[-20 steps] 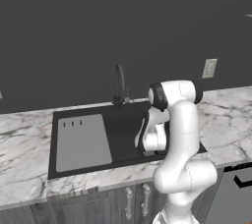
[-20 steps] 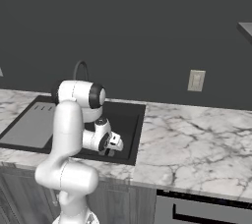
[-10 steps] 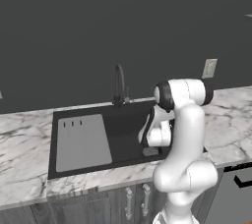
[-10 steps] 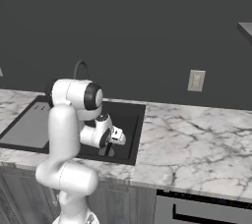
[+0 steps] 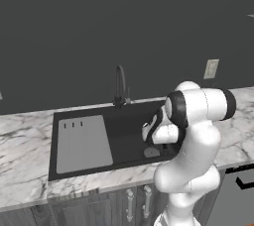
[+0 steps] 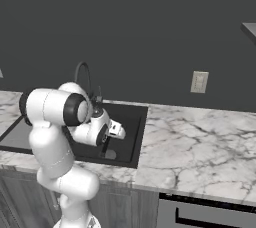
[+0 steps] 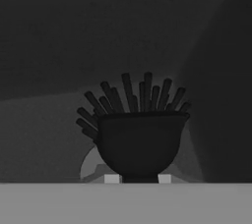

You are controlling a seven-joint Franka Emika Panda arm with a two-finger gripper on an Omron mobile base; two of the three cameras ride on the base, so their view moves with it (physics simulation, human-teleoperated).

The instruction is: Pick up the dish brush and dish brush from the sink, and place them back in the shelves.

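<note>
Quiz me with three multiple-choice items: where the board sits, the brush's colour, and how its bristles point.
1. In the left base view, the grey board lies in the sink's:
A left part; B right part; C middle.
2. The dish brush is:
A white; B dark; C red.
3. In the hand view, its bristles point toward the picture's:
A bottom; B top; C left edge only.

Answers: 1 A, the board lies along the left wall; 2 B, head and bristles look dark; 3 B, they fan upward from the head.
</note>
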